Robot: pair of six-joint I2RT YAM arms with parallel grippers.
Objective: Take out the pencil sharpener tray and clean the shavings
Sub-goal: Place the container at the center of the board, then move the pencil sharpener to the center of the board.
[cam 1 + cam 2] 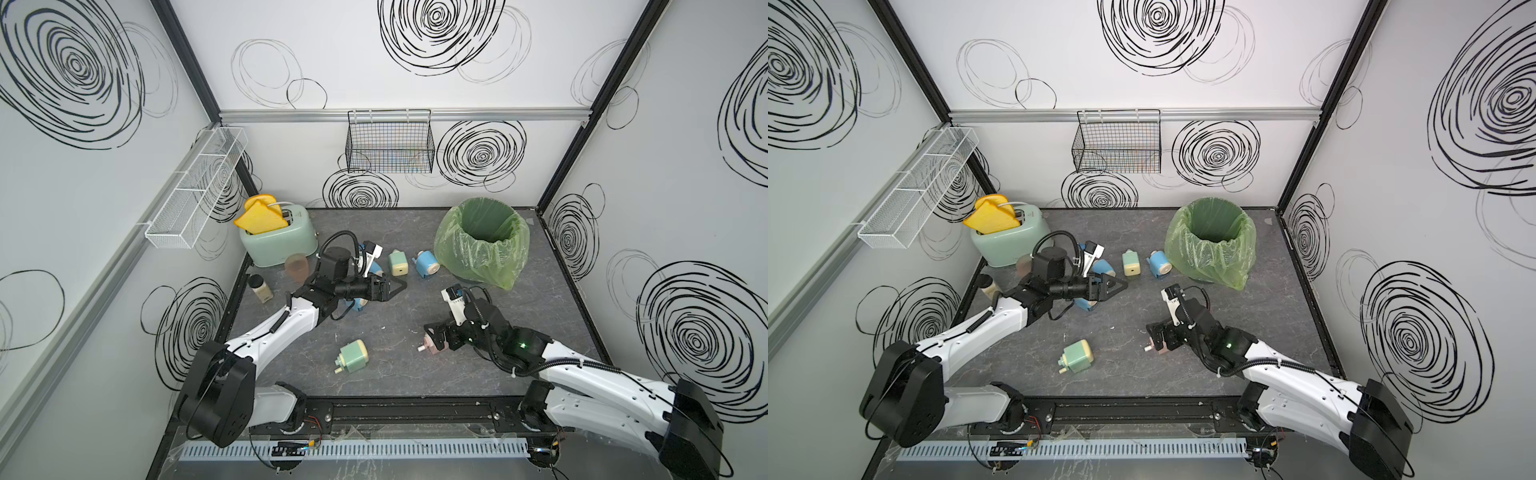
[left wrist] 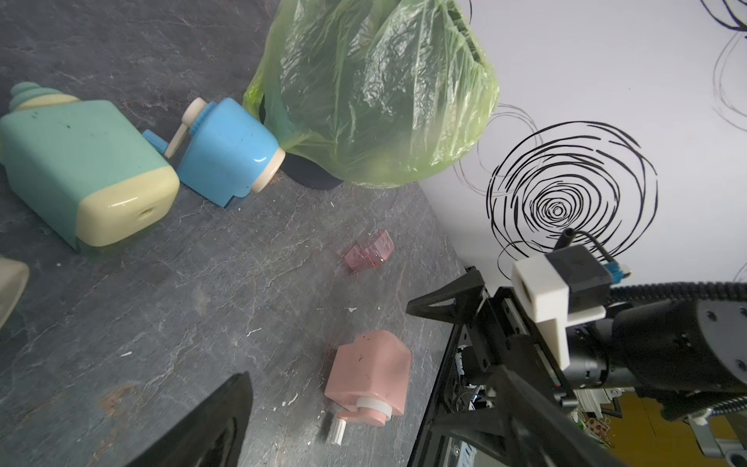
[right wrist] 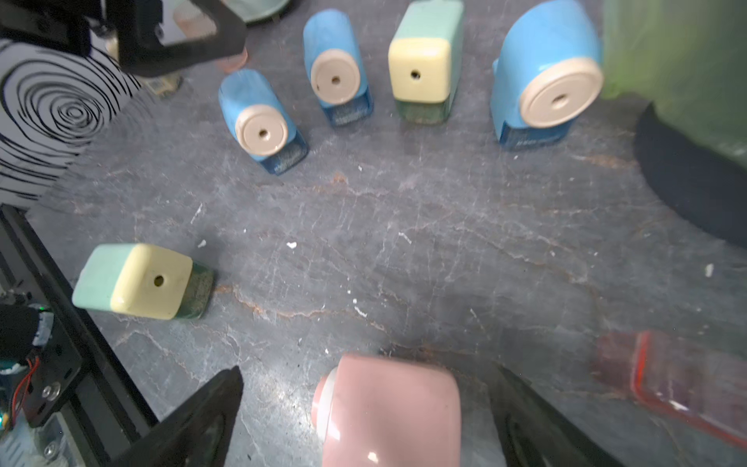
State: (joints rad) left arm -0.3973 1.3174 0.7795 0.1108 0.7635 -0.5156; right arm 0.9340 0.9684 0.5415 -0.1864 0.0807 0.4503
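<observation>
Slate table (image 1: pixel 415 374), bin (image 1: pixel 461 253) at 1 o'clock. Right gripper (image 3: pixel 364 376) wide above sharpener (image 2: pixel 370 370); left gripper (image 1: pixel 394 286) wide, empty. Risk: arm swing knocking loose tray (image 2: pixel 370 250) away.

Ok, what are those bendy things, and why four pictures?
They are two robot arms, each ending in a pincher. Two pictures look down from above; the other two come from small cameras on the arms' wrists. On the grey table lie blue sharpeners, green sharpeners, a pink sharpener, a see-through pink tray, a toaster and a bin lined with a green bag. The left gripper and the right gripper are both open, holding nothing; the pink sharpener lies ahead of the right one's fingers.
</observation>
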